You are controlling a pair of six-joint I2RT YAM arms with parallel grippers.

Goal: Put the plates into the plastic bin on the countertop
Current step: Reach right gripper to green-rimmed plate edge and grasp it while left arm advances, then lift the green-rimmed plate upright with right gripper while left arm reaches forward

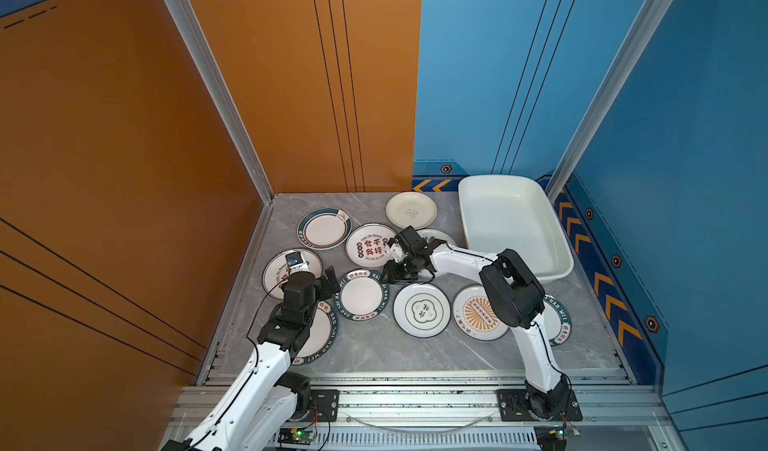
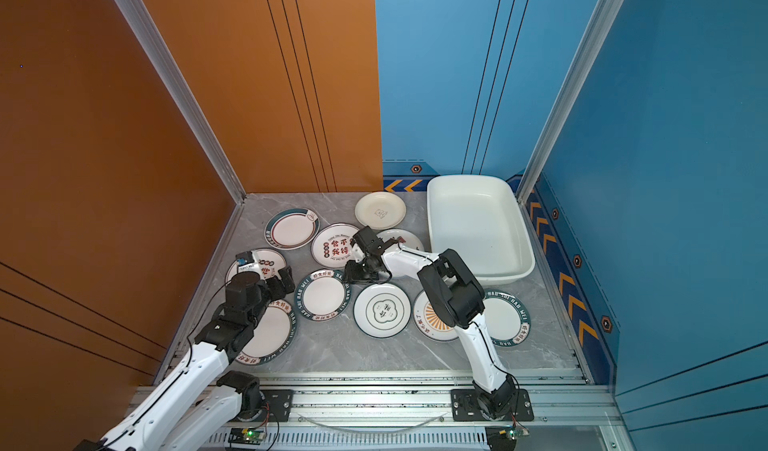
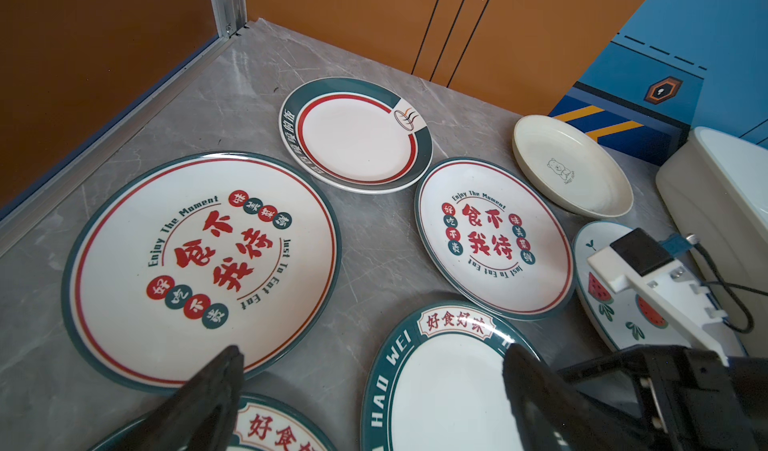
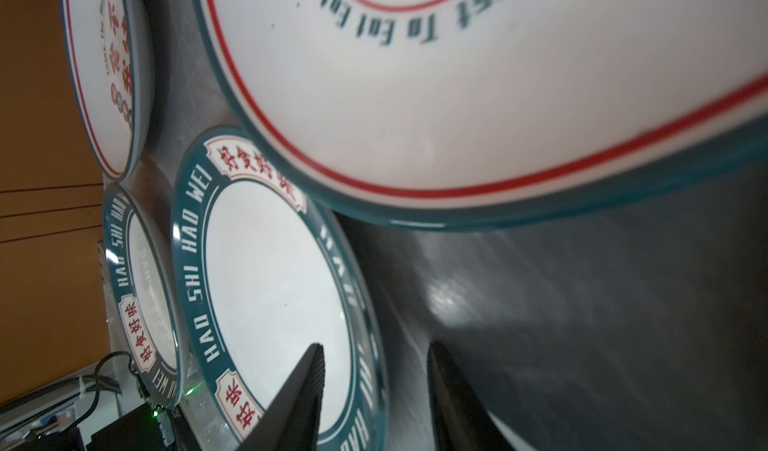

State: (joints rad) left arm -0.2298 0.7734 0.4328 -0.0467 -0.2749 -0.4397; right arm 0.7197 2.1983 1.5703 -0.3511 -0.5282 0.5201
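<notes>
Plates lie flat on the grey marble table; the left claw gapes wide, the right claw stands part open astride a green-rimmed plate. Far right, the plastic bin sits mouth up, long axis running near-to-far beside the blue wall

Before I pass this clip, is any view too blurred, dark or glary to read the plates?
Right wrist view: the nearest plate is soft, lettering smeared; the countertop beside it is in shadow with one glare patch. Left wrist view: sharp, lettering readable. Both top views: evenly lit, crisp; the white bin is bright, not washed out.
</notes>
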